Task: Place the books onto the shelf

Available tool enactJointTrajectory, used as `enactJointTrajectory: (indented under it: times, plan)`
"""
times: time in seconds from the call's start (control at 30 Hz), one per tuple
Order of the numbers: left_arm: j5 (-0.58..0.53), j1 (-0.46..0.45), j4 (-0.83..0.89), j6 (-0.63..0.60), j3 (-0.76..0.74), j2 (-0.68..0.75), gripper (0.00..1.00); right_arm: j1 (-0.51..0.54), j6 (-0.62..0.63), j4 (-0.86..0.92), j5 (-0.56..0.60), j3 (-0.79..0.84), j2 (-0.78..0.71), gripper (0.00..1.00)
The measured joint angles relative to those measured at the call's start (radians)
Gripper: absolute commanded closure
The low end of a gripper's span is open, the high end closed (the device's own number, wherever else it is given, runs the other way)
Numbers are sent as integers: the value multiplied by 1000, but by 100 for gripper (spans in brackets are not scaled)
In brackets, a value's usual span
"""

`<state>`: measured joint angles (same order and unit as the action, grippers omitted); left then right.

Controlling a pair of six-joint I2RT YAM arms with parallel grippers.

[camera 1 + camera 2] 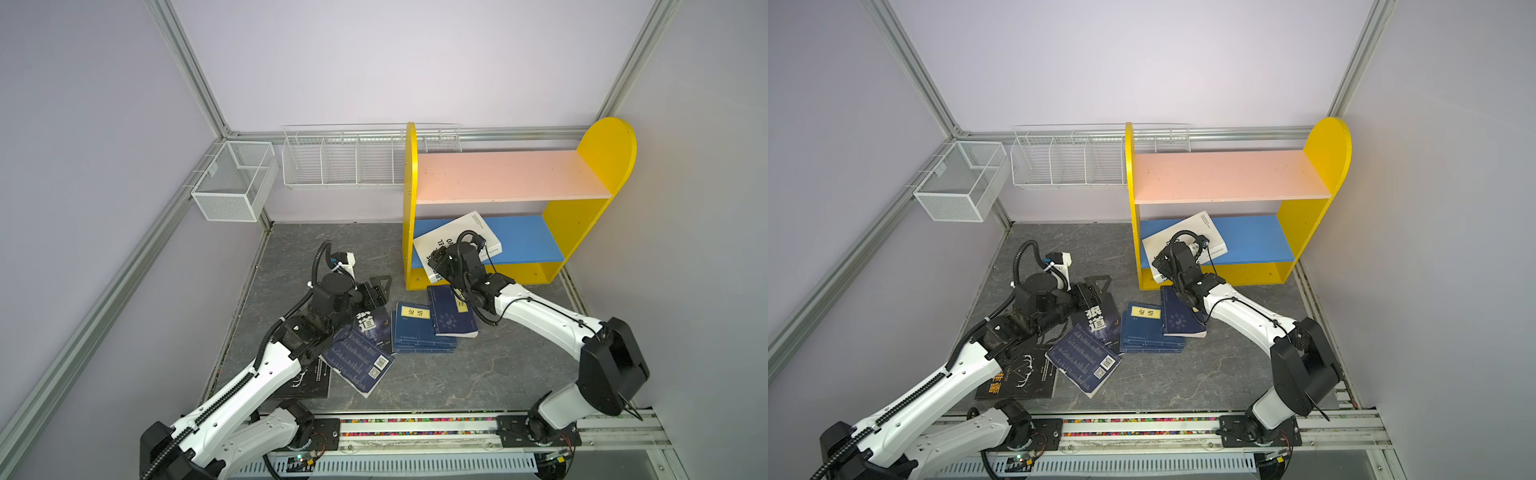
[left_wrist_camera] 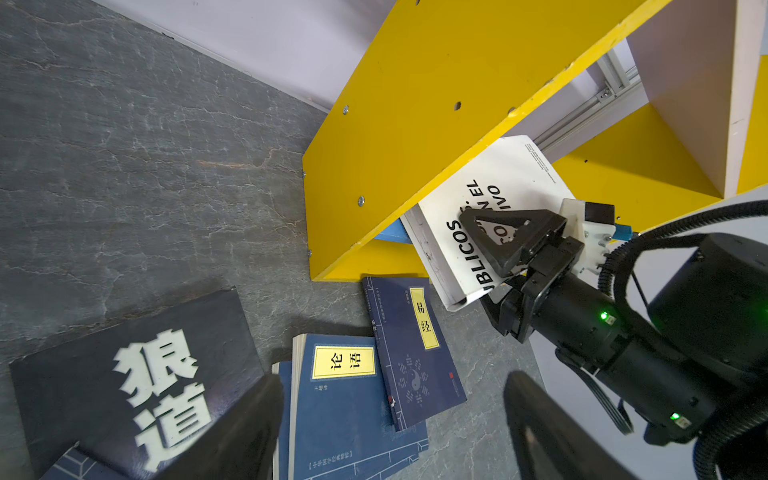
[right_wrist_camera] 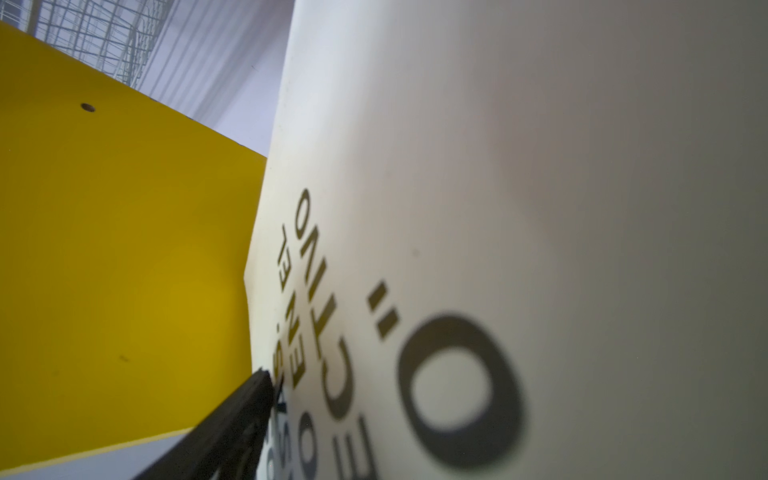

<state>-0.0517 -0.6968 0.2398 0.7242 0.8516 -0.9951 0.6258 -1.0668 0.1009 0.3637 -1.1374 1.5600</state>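
Observation:
The shelf (image 1: 606,145) stands at the back right, and its pink upper board (image 1: 507,176) is bare. A white book (image 1: 453,237) (image 2: 515,178) (image 3: 540,208) lies tilted on the blue lower board (image 1: 528,239), leaning on the left yellow side. My right gripper (image 1: 436,257) (image 2: 494,270) is closed on that book's near corner; one finger (image 3: 232,432) shows beside the cover. On the floor lie navy books (image 1: 415,332) (image 2: 415,345), a black book (image 1: 372,326) (image 2: 137,374) and another black one (image 1: 1021,374). My left gripper (image 1: 376,291) (image 2: 395,432) hovers open over them, holding nothing.
Two white wire baskets (image 1: 237,180) (image 1: 345,162) hang on the back wall left of the shelf. A navy book (image 1: 359,365) lies back cover up under the left arm. An aluminium rail (image 1: 415,428) runs along the front edge. Walls close in on both sides.

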Motion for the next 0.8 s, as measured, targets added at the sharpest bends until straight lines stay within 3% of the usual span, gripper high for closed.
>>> enactJointTrajectory:
  times: [0.4, 0.8]
  plan:
    - [65, -3, -70, 0, -7, -71, 18, -73, -114, -40, -141, -7, 32, 11]
    - [96, -103, -191, -60, 120, -417, 21, -74, -190, -46, -206, 8, 27, 11]
